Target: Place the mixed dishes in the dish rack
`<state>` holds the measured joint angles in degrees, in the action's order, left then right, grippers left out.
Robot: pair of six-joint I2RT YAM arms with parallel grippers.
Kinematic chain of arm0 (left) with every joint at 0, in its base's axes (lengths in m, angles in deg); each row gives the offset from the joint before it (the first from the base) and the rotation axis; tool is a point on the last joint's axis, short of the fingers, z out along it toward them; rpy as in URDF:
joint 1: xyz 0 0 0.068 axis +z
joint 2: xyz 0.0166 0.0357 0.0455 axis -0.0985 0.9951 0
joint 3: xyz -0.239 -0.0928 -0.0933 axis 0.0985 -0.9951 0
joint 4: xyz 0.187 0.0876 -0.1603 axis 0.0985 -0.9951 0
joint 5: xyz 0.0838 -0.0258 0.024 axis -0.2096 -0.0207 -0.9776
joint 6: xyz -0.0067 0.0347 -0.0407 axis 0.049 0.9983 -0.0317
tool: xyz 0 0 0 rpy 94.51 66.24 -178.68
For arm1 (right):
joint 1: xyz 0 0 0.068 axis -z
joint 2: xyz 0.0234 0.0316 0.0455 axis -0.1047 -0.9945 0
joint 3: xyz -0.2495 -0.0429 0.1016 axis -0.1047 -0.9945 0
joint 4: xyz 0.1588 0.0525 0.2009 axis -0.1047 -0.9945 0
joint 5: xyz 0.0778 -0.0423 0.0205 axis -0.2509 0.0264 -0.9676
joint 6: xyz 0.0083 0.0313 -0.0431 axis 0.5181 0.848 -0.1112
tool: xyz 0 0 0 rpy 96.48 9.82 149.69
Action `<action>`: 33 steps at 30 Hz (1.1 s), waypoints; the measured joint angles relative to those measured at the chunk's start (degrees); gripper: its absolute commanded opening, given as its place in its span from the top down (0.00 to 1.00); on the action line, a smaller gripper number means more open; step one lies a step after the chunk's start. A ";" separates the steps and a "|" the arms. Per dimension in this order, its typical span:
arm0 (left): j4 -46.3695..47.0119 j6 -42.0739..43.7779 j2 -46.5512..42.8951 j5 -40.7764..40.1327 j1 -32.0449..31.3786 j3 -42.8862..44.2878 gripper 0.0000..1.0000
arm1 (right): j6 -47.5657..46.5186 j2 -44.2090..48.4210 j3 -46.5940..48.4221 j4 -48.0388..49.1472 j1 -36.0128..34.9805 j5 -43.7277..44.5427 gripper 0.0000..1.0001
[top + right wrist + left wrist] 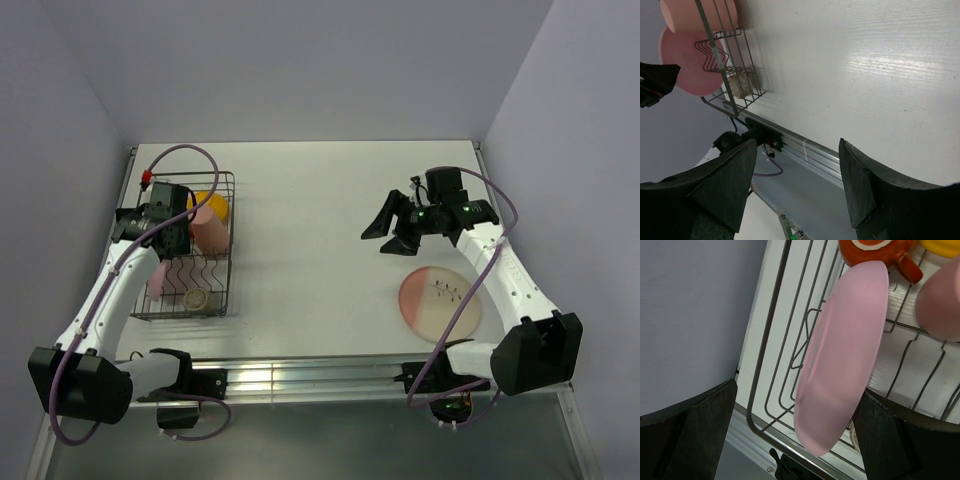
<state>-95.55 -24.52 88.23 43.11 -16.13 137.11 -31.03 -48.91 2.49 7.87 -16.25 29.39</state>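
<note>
White table bears the dish rack. Your left gripper gapes around the standing pink plate, and your right gripper gapes empty. Back out straight, without nudging it.

Robot lab test cell: bare lilac-grey walls boxing in white tabletop, aluminium mounting rail along near edge.

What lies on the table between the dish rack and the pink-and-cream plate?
Nothing. In the top view, the stretch of white table between the dish rack and the pink-and-cream plate is bare.
</note>
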 measured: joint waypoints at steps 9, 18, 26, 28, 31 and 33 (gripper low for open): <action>0.22 0.13 -0.20 -1.38 2.19 -0.11 0.01 | -0.46 -0.24 0.33 0.07 -1.44 -0.52 0.27; 0.02 -0.24 -0.22 -3.74 4.74 -0.15 0.01 | -0.90 -0.57 0.37 0.07 -2.80 -0.74 0.27; -0.28 -0.42 -0.85 -4.96 6.91 -0.15 0.01 | -0.90 -0.66 0.37 0.07 -3.80 -0.96 0.27; -0.28 -0.44 -0.85 -5.18 7.39 -0.15 0.01 | -0.90 -0.66 0.37 0.07 -4.02 -0.96 0.27; -0.28 -0.55 -0.85 -5.25 7.87 -0.15 0.01 | -0.92 -0.66 0.37 0.09 -4.28 -0.98 0.27; -0.31 -0.57 -0.85 -5.38 8.28 -0.15 0.01 | -0.92 -0.66 0.37 0.07 -4.50 -0.96 0.27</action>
<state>-95.85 -25.08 87.38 37.73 -7.85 136.95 -31.94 -49.56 2.86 7.93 -20.75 28.43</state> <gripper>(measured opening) 0.993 0.735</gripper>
